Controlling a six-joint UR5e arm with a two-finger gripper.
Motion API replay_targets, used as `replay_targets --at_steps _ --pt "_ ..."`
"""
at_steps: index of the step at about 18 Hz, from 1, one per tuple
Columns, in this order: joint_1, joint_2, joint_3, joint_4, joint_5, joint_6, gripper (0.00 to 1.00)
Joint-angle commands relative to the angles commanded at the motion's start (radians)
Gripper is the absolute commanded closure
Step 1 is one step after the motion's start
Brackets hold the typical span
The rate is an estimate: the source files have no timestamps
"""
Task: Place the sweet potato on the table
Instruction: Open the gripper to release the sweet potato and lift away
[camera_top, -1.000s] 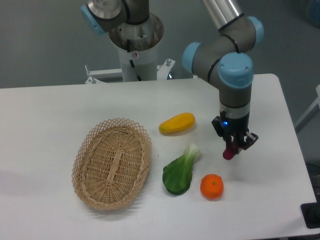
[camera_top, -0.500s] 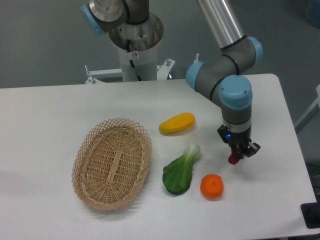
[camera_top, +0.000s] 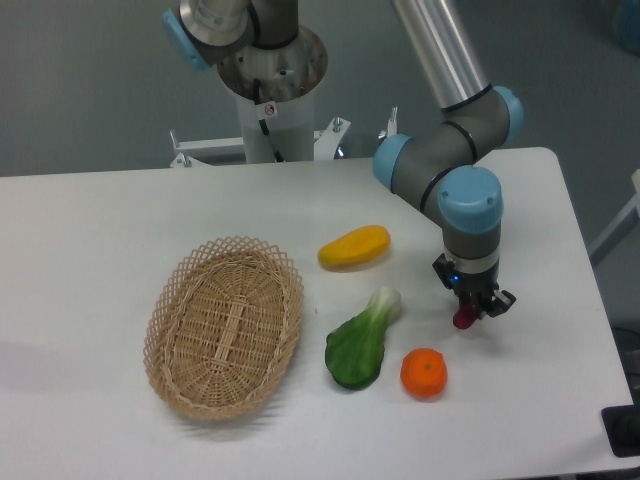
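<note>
My gripper (camera_top: 468, 312) points straight down over the right part of the white table (camera_top: 90, 230). It is shut on the magenta-purple sweet potato (camera_top: 464, 319), whose lower end pokes out below the fingers, close to the tabletop. I cannot tell whether it touches the surface. Most of the sweet potato is hidden by the fingers. The gripper is just up and right of the orange.
An orange (camera_top: 424, 373) lies below-left of the gripper. A green bok choy (camera_top: 360, 342) lies left of it. A yellow-orange oblong fruit (camera_top: 354, 247) lies farther back. An oval wicker basket (camera_top: 225, 325) stands at the left. The robot base (camera_top: 270, 85) is at the back.
The gripper with the sweet potato has moved down toward the table and slightly sideways. The other objects have not moved.
</note>
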Motion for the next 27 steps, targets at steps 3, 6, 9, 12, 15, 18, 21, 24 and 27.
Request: replay_targets --at_steps 3,6,9,12,15,18,21,24,27 --pt "0.0 0.012 0.003 -0.002 0.0 -0.011 0.0" --pt "0.0 0.054 0.002 -0.006 0.002 -0.017 0.0" --pt "-0.003 0.07 0.003 -0.002 -0.003 -0.124 0.0" --pt "-0.006 0.101 0.024 -0.002 -0.003 -0.124 0.0" --pt "-0.002 0.144 0.087 -0.021 -0.005 -0.117 0.0" --pt "0.014 0.173 0.156 -0.115 -0.008 -0.025 0.0" --pt "0.06 0.204 0.205 -0.248 -0.017 0.073 0.0" --pt "0.144 0.239 0.229 -0.366 -0.095 0.187 0.0" --pt "0.234 0.267 0.221 -0.42 -0.176 0.386 0.0"
